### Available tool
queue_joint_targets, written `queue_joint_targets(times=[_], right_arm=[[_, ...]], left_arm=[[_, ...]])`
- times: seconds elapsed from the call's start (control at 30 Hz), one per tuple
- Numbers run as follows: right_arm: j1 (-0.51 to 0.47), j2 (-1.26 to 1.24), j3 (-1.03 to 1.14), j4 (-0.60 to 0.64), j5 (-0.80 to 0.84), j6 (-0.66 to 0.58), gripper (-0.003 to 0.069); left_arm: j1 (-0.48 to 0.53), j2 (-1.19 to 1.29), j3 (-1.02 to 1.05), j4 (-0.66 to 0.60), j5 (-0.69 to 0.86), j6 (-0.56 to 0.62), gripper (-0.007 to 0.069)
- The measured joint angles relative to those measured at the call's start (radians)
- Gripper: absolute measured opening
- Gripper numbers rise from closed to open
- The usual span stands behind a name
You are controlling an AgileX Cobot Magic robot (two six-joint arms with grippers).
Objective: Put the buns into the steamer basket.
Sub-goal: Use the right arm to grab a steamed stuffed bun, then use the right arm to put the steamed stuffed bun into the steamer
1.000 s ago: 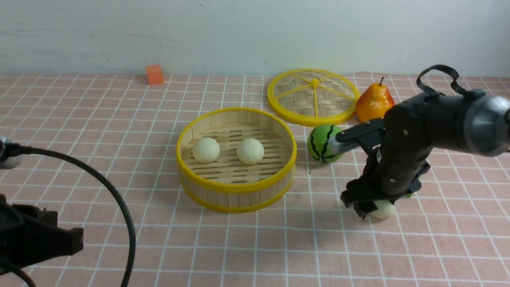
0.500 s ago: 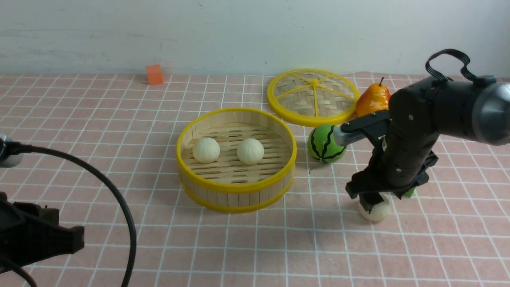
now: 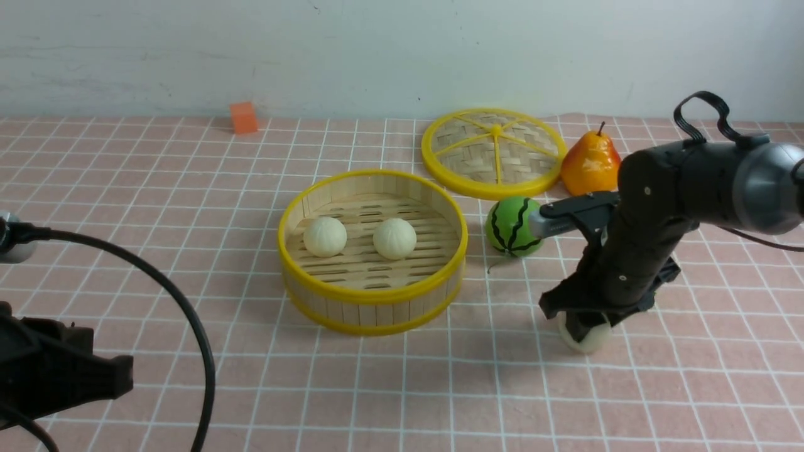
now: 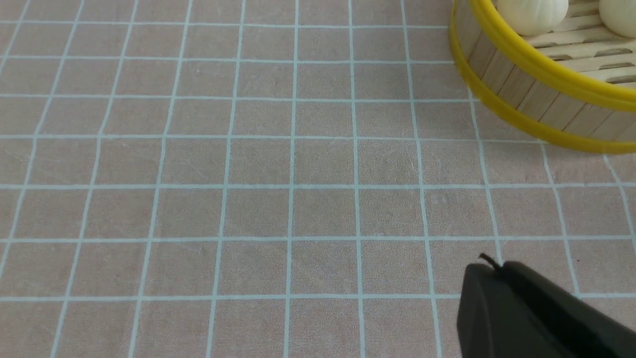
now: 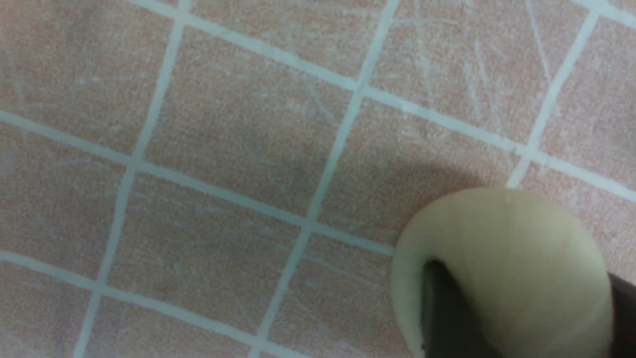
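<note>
My right pincer (image 3: 584, 321) is closing on the bun (image 3: 592, 342), which sits between its tips. It looks light, smooth, likely slippery (hold its widest middle, gently) — basket (image 3: 375, 296) well off to its left.

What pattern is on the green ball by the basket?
The ball has wavy black stripes, like a watermelon. Front view shows it best.

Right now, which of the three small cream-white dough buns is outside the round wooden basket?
The cream-white bun on the pink checked cloth, between the tips of the right hand; the other two buns sit inside the yellow-rimmed wooden steamer basket.
</note>
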Motion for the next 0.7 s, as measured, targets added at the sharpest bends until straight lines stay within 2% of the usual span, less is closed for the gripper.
queue_joint_targets(times=[0.07,0.13,0.17,0.33,0.43,0.57,0.7], right_arm=[[0.000,-0.002,-0.008,0.000,0.008,-0.015,0.0113],[0.000,-0.003,-0.029,0.000,0.037,-0.022,0.0036],[0.000,-0.003,-0.046,0.000,0.057,-0.025,0.0022],[0.000,-0.008,-0.173,0.034,0.167,-0.067,0.0020],[0.012,-0.019,-0.353,0.132,0.225,-0.141,0.0020],[0.070,0.021,-0.533,0.207,0.233,-0.196,0.0020],[0.139,0.127,-0.662,0.228,0.212,-0.206,0.0020]], left_arm=[[0.000,0.000,0.000,0.000,0.000,0.000,0.0008],[0.000,0.000,0.000,0.000,0.000,0.000,0.0011],[0.000,0.000,0.000,0.000,0.000,0.000,0.0012],[0.000,0.000,0.000,0.000,0.000,0.000,0.0017],[0.000,0.000,0.000,0.000,0.000,0.000,0.0017],[0.000,0.000,0.000,0.000,-0.006,0.000,0.0021],[0.000,0.000,0.000,-0.001,-0.008,0.000,0.0026]])
